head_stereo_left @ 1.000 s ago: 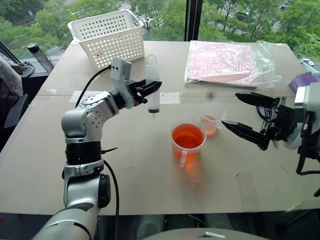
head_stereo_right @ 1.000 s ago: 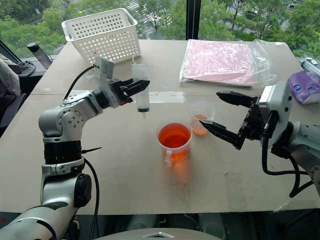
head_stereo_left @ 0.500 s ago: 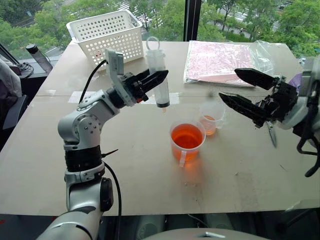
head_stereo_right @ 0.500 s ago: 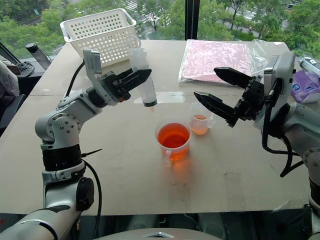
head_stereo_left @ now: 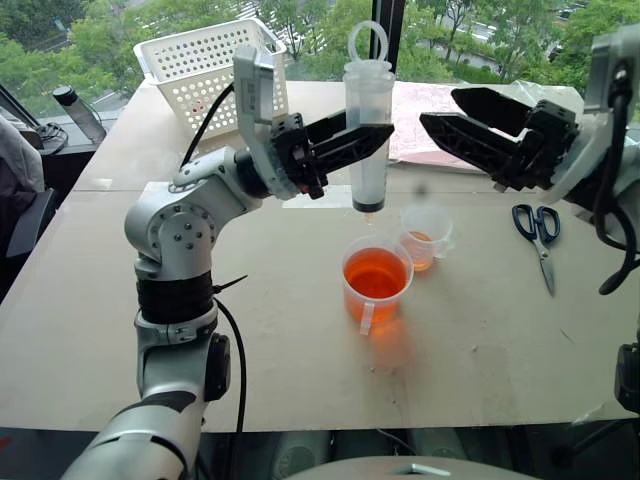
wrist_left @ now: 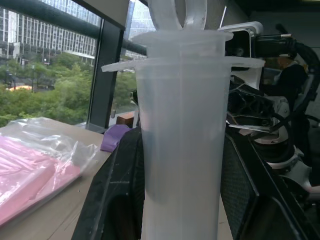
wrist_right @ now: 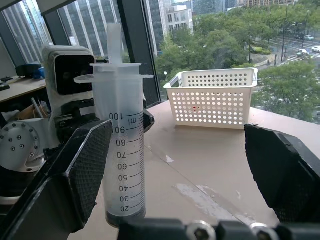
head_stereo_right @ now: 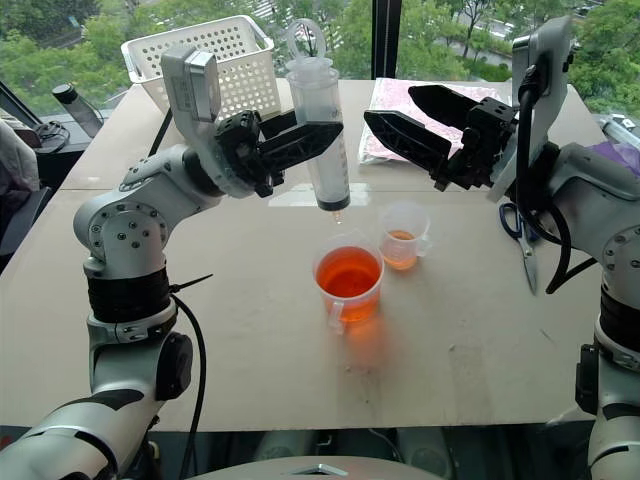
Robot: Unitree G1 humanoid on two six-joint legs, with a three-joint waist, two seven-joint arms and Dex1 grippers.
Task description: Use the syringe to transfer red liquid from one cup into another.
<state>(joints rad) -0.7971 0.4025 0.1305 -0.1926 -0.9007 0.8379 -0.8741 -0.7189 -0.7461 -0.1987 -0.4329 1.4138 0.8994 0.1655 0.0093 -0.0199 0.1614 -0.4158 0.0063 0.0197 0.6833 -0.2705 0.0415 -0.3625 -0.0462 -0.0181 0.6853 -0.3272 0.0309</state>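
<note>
The syringe (head_stereo_left: 368,95) stands upright in the air, its tip pointing down over the larger handled cup (head_stereo_left: 376,283). Its ring-ended plunger is pushed in and its dark seal sits at the barrel's bottom. My left gripper (head_stereo_left: 366,140) is shut on the syringe barrel (wrist_left: 182,150). The handled cup holds red liquid (head_stereo_left: 375,273). Just to its right stands the smaller cup (head_stereo_left: 425,236) with a little red liquid at its bottom. My right gripper (head_stereo_left: 440,107) hangs open beside the syringe's right side without touching it, and the barrel (wrist_right: 122,150) lies just beyond its spread fingers (wrist_right: 75,175).
A white perforated basket (head_stereo_left: 200,70) stands at the back left. A pink packet in a plastic bag (head_stereo_right: 450,120) lies at the back right. Scissors (head_stereo_left: 540,235) lie on the table to the right of the cups. A bottle (head_stereo_left: 80,112) stands beyond the table's left edge.
My left gripper has lifted the syringe and carried it right, over the handled cup. My right gripper has risen and moved left toward the syringe, uncovering the scissors.
</note>
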